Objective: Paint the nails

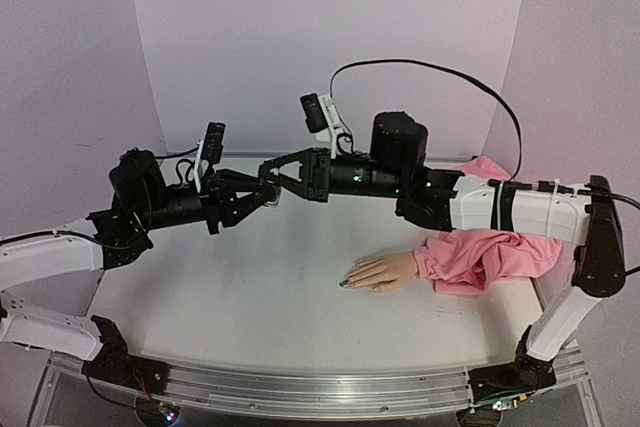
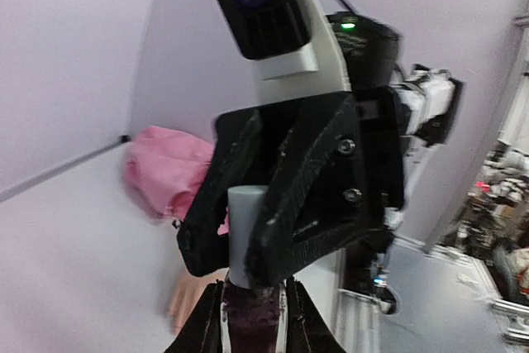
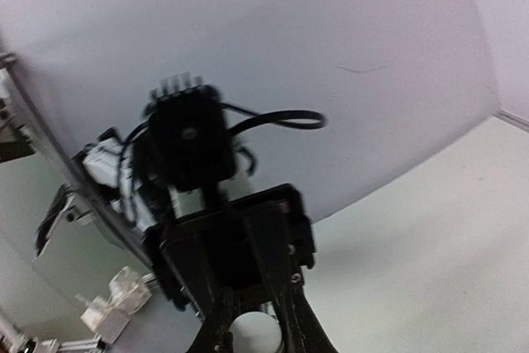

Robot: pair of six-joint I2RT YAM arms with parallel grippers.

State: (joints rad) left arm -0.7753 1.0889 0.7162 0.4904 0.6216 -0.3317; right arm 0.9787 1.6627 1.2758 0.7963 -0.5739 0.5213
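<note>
- Hard to read first: the nails (image 1: 344, 283) are specks from above, with only a dark fleck at the tips of the mannequin hand (image 1: 385, 270). Painted or bare, finger by finger, I cannot tell.
- The left wrist view shows that hand as just a pale blur low in the picture, its nails lost.
- It lies palm down on the table (image 1: 250, 287), fingers together, pointing left. The pink sleeve (image 1: 480, 257) is bunched behind its wrist, partly under the right arm.
- Up in the air, beyond the fingertips and off to their left, well apart from them, the two grippers meet nose to nose.
- The left gripper (image 2: 253, 320) is clamped on the polish bottle (image 2: 252, 316). Its base is cut off by the picture's edge.
- Inside the glass there's dark purple polish; how full it is, I cannot tell.
- The right gripper (image 2: 235, 266) is pinched onto the white cap (image 2: 246, 217), black fingers on either side of it.
- From the right wrist, the cap is only a pale round patch between the fingers (image 3: 216, 320).
- From above, the bottle is nearly buried between the fingertips.
</note>
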